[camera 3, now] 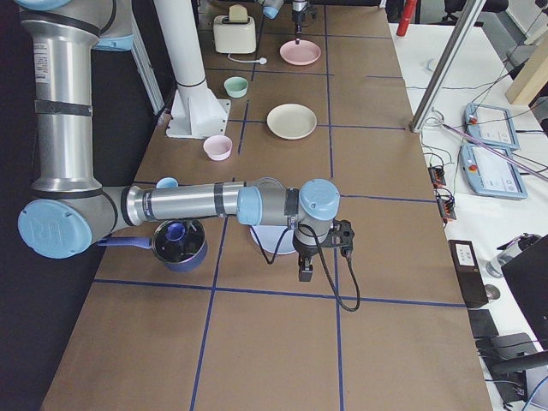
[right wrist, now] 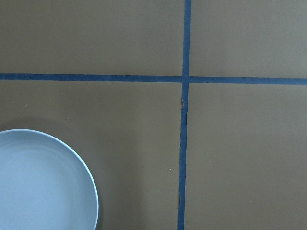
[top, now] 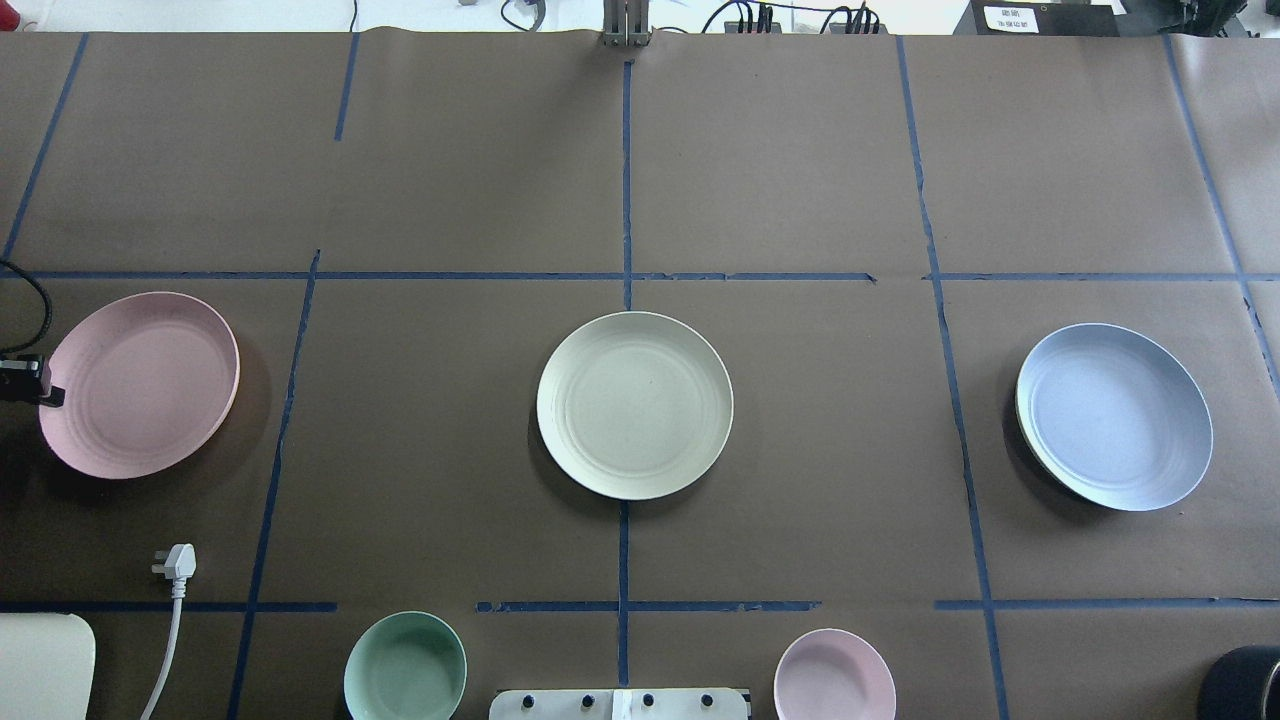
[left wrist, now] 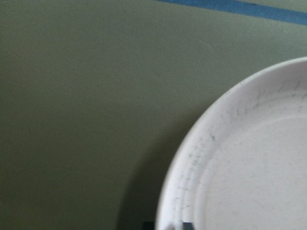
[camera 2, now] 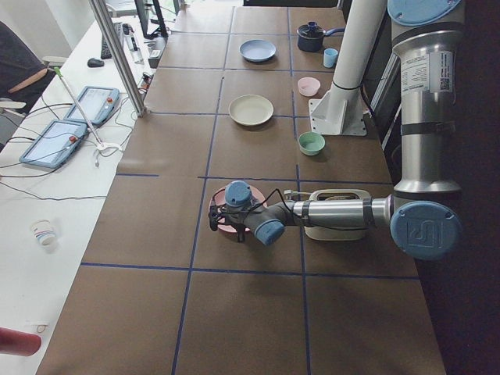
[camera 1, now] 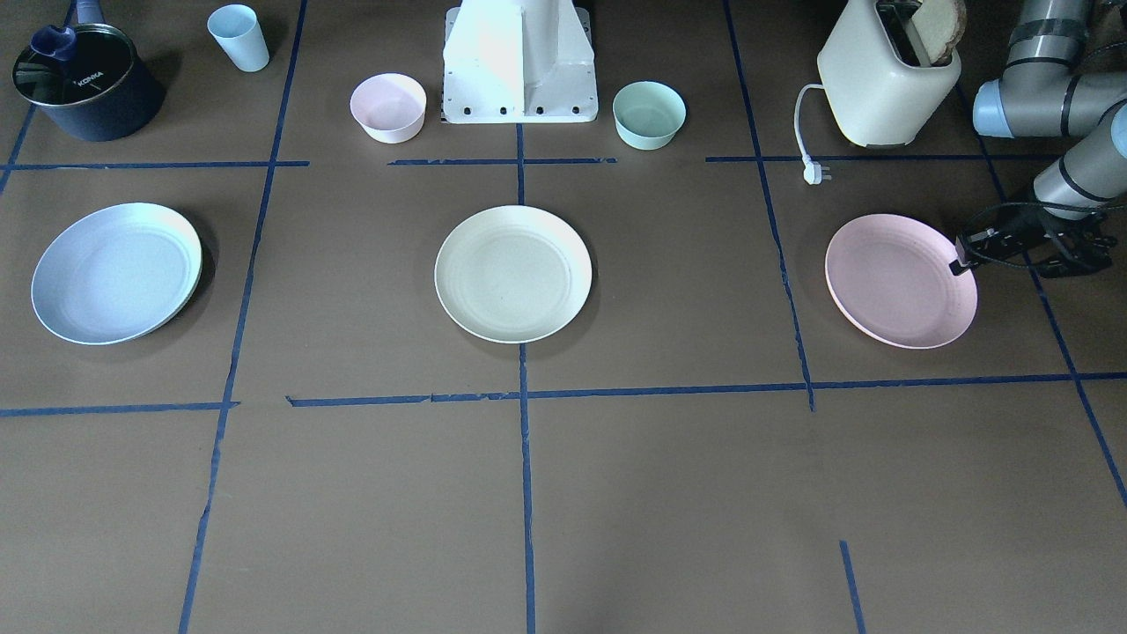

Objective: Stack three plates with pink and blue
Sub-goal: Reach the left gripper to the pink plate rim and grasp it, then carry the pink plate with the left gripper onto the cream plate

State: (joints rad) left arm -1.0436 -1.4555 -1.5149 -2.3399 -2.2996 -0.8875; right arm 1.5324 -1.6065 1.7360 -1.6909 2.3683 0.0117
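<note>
The pink plate [camera 1: 898, 282] lies at the robot's left end of the table, also in the overhead view [top: 140, 385]. My left gripper [camera 1: 960, 262] is at its outer rim with one fingertip on each side of the rim, shut on it; the left wrist view shows the rim [left wrist: 192, 163] casting a wide shadow. The cream plate [camera 1: 513, 274] lies flat at the centre. The blue plate [camera 1: 114, 273] lies at the robot's right end and looks slightly tilted. My right gripper [camera 3: 304, 272] hangs beside the blue plate [right wrist: 43, 182]; I cannot tell whether it is open or shut.
A toaster [camera 1: 885, 79] holding bread and its loose plug [camera 1: 816, 172] stand behind the pink plate. A small pink bowl [camera 1: 388, 106] and a mint-green bowl [camera 1: 649, 114] flank the robot base [camera 1: 519, 66]. A dark pot [camera 1: 84, 84] and a blue cup [camera 1: 239, 37] stand behind the blue plate.
</note>
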